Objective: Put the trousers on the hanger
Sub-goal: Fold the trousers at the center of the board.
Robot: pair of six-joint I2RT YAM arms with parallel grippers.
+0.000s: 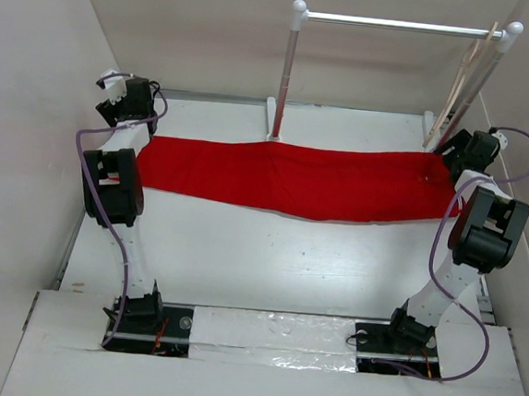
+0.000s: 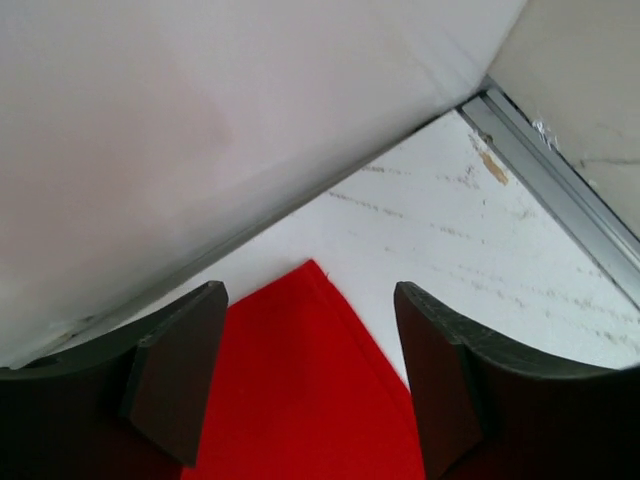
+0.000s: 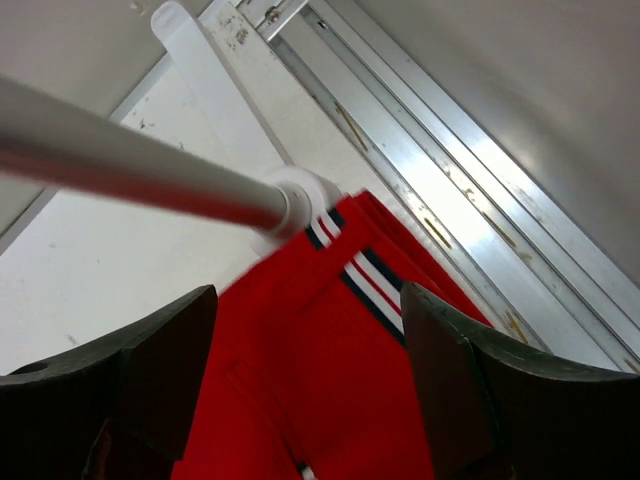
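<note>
The left arm [image 1: 115,185] and the right arm [image 1: 486,227] both reach far forward, elbows bent high. The left hand [image 2: 305,400] points only slightly down, its fingers [image 2: 180,375] spread wide. The right hand [image 3: 310,390] is likewise wide open.

The bright red cloth trousers [image 1: 294,177] are hiding both ends behind black robot arms [image 1: 113,185].
Right wrist view: a blurred pale metal pole [image 3: 130,165] is running off left, the trousers off the bottom.

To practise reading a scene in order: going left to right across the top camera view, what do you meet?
The left arm → rail's left post → hanger. The trousers and right arm overlap these, so they are left out.
</note>
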